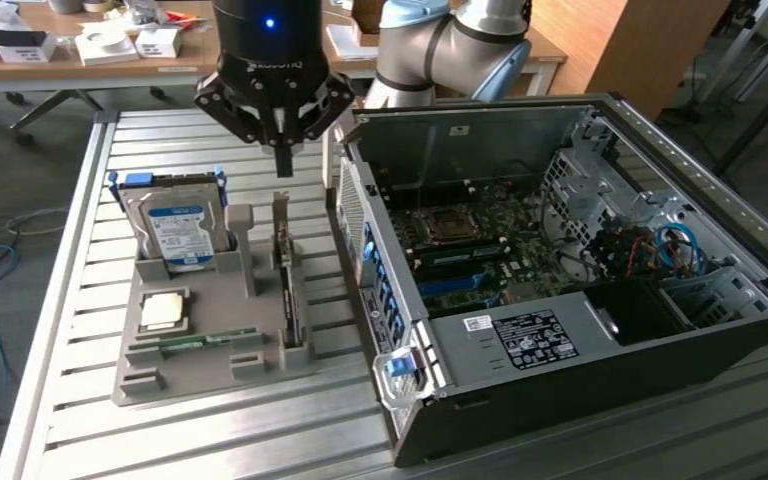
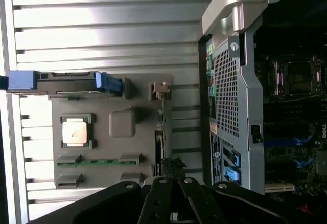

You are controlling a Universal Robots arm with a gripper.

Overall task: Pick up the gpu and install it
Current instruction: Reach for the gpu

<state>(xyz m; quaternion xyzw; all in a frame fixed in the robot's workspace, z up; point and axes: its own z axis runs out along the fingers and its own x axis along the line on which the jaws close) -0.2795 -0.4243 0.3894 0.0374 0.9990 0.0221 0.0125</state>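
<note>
While gripper [image 1: 284,163] hangs, fingers together, over gpu [image 1: 281,265] | likely light, stiff, fragile | grip bare top edge

Soft, even indoor light falls from above in the exterior view; the slatted metal table [image 1: 64,330] carries a pale sheen and only faint shadows; the open computer case [image 1: 531,400] stays dim inside, its lower bay nearly black; a small blue lamp [image 1: 267,22] glows on the arm's dark housing. Contrast is harsher in the wrist view; the table slats glare white toward one edge, washing out detail beside the grey tray [image 2: 127,147]; the case interior sinks into black; the gripper [image 2: 172,175] reads as a dark, underexposed mass.
</note>
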